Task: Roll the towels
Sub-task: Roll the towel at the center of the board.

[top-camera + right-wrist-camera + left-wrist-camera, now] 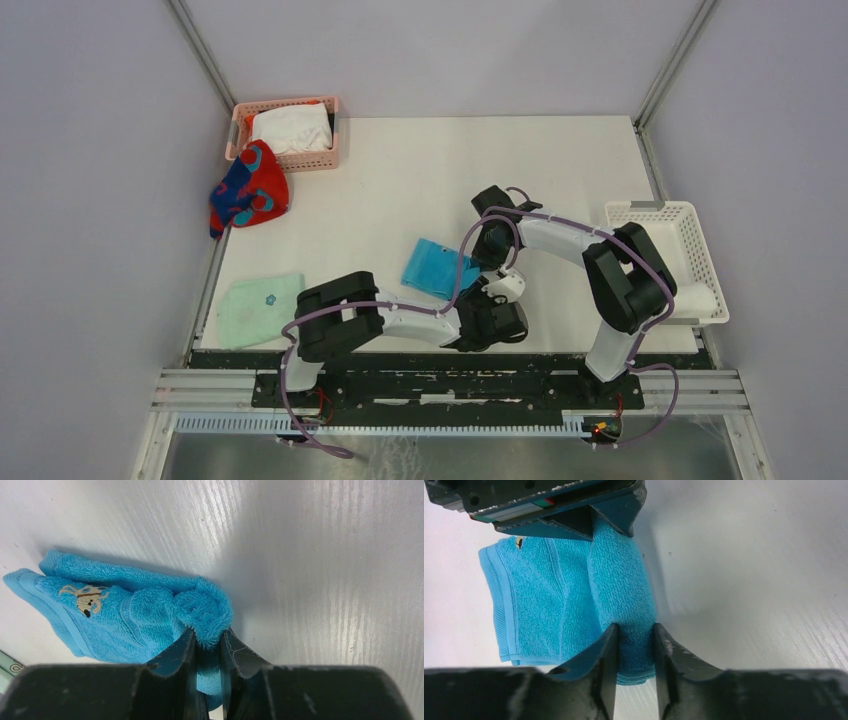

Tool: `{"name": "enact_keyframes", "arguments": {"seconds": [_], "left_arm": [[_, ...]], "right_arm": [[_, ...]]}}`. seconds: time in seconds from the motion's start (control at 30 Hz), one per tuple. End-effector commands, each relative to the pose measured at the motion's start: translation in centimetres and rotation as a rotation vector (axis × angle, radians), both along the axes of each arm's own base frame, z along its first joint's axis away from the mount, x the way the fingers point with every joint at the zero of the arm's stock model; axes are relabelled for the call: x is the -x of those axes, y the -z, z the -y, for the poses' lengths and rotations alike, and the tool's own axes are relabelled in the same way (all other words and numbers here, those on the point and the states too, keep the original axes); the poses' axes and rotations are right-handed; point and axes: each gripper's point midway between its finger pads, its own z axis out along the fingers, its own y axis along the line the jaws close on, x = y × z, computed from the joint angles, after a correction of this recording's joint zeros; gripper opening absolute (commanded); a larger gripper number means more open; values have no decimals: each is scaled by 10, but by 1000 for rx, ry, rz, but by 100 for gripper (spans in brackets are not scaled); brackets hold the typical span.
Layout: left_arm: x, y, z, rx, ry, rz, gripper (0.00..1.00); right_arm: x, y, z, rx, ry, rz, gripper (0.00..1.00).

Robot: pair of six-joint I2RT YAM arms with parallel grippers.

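Observation:
The turquoise towel (432, 267) lies on the table's near middle, its right edge rolled into a thick fold (624, 580). My left gripper (635, 640) has its fingers pressed on both sides of the near end of that roll (462, 297). At the roll's far end my right gripper (207, 642) is shut on the fluffy rolled edge (202, 610), and it also shows at the top of the left wrist view (589, 517). A small embroidered label (82, 597) sits on the flat part. The white towel (292, 128) lies in a pink basket. The red towel with dark-blue blotches (250, 190) is bunched at the far left.
The pink basket (330, 158) stands at the back left corner. A pale mint-green folded cloth (260, 308) lies at the near left. A white basket (690, 215) sits at the right edge. Metal frame posts rise at both back corners.

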Motion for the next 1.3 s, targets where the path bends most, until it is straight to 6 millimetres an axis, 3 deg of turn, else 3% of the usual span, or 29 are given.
{"name": "enact_keyframes", "arguments": {"seconds": [0.0,0.2,0.37,0.57,0.7,0.9,1.27], "left_arm": [[-3,13,-7,8,-32,-49,29],[-7,0,-15,201,-42,-168,9],[-11,-17,-20,525,-26,-365,4],[-16,-27,-40,850,-35,-598,3],[-21,-35,-47,1064,-45,-705,3],[-25,-21,-71,1265,-175,-807,3],[-18,5,-89,1361,-334,-870,3]], "right_arm": [[-8,-13,-16,-62,-11,39,24],[-15,-30,-24,-154,-26,128,35],[-23,-52,-23,-248,-46,233,52],[-31,-72,-21,-343,-69,331,65],[-33,-68,-34,-397,-105,330,68],[-39,-57,-59,-505,-149,313,73],[-35,-17,-91,-571,-221,211,70]]}}
